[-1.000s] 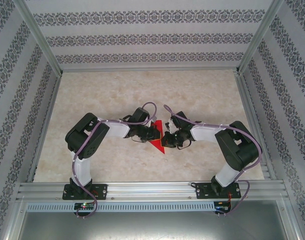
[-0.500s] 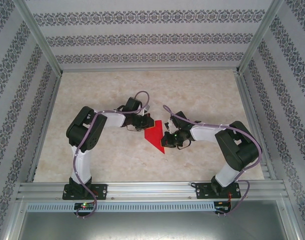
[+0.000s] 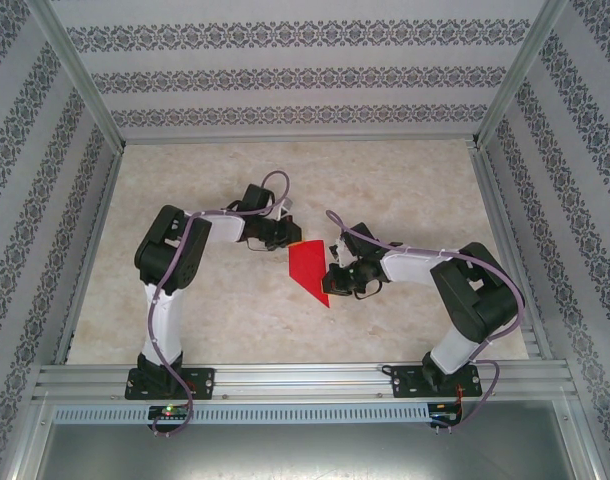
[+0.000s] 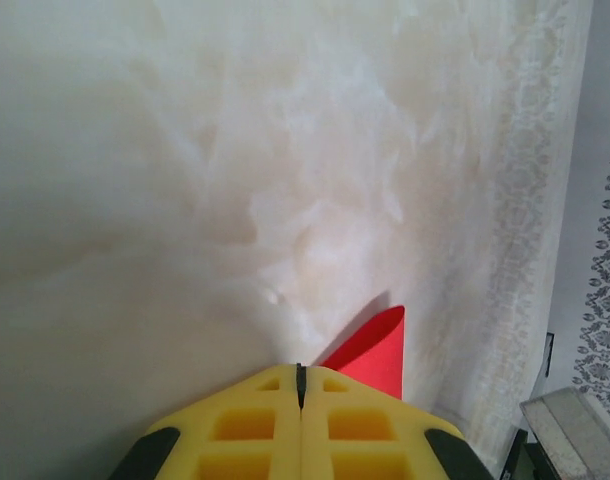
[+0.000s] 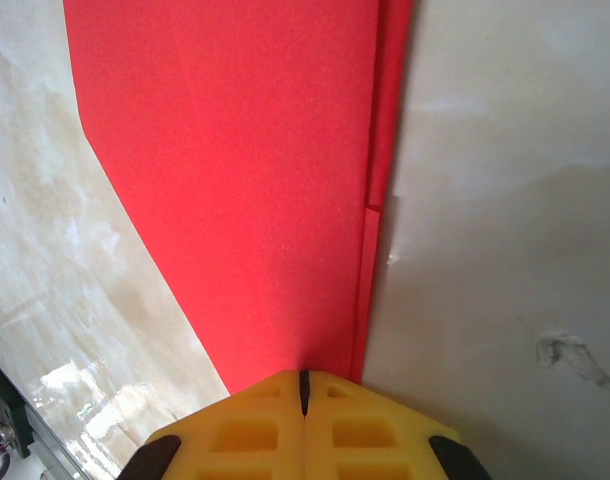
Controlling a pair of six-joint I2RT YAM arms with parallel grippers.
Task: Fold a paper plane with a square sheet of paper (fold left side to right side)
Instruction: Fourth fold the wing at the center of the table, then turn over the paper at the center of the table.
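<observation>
The sheet of paper [image 3: 307,268] lies flat near the middle of the bench [image 3: 405,190], a thin, matte bright red piece folded into a tapering shape, straight across its far edge and narrowing to a point toward the arms. A sliver of yellow shows along that far edge in the overhead view. In the right wrist view the sheet of paper [image 5: 245,180] has a smooth, faintly grainy face and a narrow doubled strip running along its right border. The right claw [image 3: 334,274] sits at that border, its yellow waffle-moulded fingers [image 5: 255,430] pressed together, the tips over the fold; whether they touch it I cannot tell. The left claw [image 3: 288,238] is at the sheet's far left corner, likewise closed, with a red corner [image 4: 370,352] showing just past its fingertips [image 4: 335,425]. The bench is pale and glossy with marble-like veining.
</observation>
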